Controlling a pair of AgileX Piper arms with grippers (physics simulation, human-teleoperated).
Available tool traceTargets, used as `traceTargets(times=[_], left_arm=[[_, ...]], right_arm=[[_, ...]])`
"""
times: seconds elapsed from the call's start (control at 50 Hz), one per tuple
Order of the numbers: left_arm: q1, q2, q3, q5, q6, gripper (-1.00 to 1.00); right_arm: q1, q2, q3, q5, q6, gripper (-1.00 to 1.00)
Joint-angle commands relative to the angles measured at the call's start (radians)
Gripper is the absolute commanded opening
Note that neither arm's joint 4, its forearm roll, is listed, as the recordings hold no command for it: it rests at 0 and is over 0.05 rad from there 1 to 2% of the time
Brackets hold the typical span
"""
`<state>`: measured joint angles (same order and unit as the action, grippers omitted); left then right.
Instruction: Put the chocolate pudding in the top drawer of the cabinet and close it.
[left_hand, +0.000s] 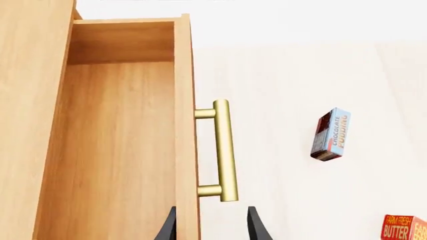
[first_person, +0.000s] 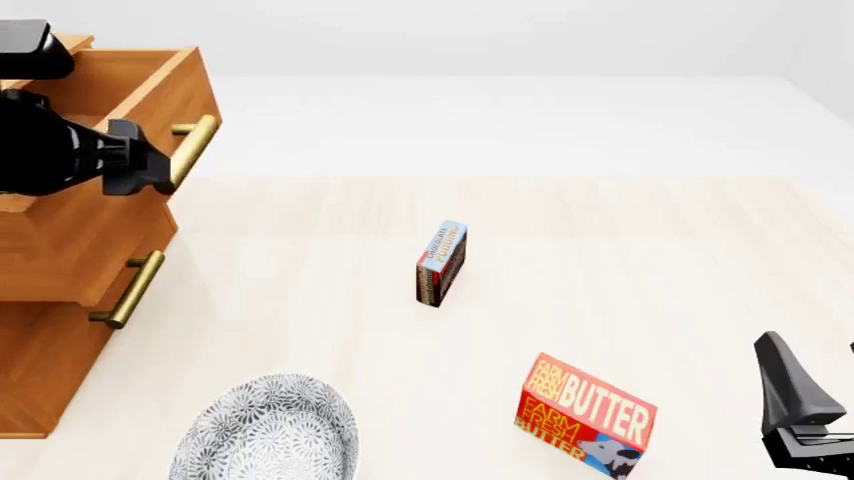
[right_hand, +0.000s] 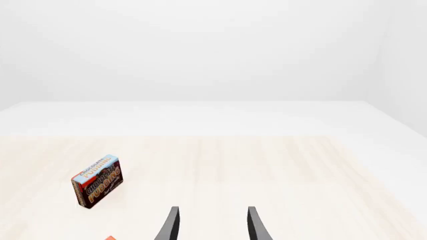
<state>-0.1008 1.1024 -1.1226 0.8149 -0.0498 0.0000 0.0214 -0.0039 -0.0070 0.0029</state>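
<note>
Cabinet (first_person: 54, 330): 1, orange-brown wood, far left of table (first_person: 641, 250) in front view; 2 drawers, 2 brass bar handles.
Top drawer (first_person: 160, 85): 1, pulled out, interior visible in left wrist view; its handle (first_person: 191, 150) beside the left gripper.
Lower drawer (first_person: 80, 270): 1, sticks out less than the top one; handle (first_person: 130, 288) on its front.
Plate (first_person: 267, 430): 1, grey patterned, near edge, just right of cabinet base.
Butter box (first_person: 587, 412): 1, red/yellow, near edge, right of centre.
Chocolate pudding (first_person: 442, 262): 1, mid-table, well apart from cabinet, standing on edge; blue part up, brown part down; long axis runs away from the camera, slightly rightward.
Left gripper (first_person: 150, 160): fingers spread, at top drawer front by the handle, gripping nothing.
Right gripper (right_hand: 212, 225): fingers spread, empty, low at right edge, well apart from pudding.
</note>
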Motion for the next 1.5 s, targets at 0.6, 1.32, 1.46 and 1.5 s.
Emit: traceTargets(times=[0.6, 1.32, 1.46, 1.5], left_arm=[[-0.052, 0.01, -0.005, -0.019, -0.022, 1.0], [-0.126, 0.045, 0.024, -0.082, -0.067, 1.0], [-0.13, 0.046, 0.022, -0.082, -0.067, 1.0], [-0.134, 0.046, 0.024, -0.085, -0.069, 1.0]], right_arm=[[0.0, 0.0, 0.0, 0.0, 0.0, 1.0], [0.0, 0.0, 0.0, 0.0, 0.0, 1.0], [0.0, 0.0, 0.0, 0.0, 0.0, 1.0], [0.0, 0.0, 0.0, 0.0, 0.0, 1.0]])
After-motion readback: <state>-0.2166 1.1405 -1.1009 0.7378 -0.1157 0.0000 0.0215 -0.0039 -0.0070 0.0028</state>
